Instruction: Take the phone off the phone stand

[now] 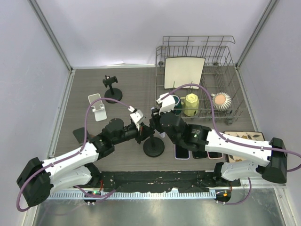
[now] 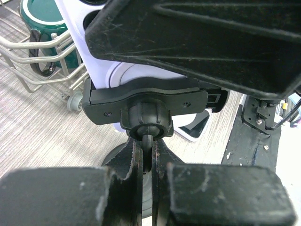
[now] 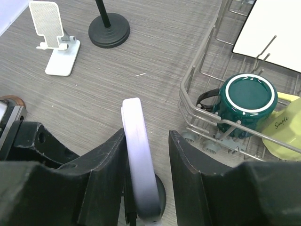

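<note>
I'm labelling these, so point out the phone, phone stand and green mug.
phone (image 3: 138, 160): right wrist view, upper edge.
phone stand (image 2: 141, 99): left wrist view, black clamp.
green mug (image 3: 248, 93): right wrist view, round top face.

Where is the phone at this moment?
Table centre in the top view: the phone is clamped upright in the black stand, between the open fingers of the right gripper, just left of the dish rack.

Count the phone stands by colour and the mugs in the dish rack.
Black stands: 2, the far black phone stand and the near black phone stand holding the phone.
White stands: 1, the white phone stand.
Mugs: 2, the green mug and the yellow mug.
Total: 5.
</note>
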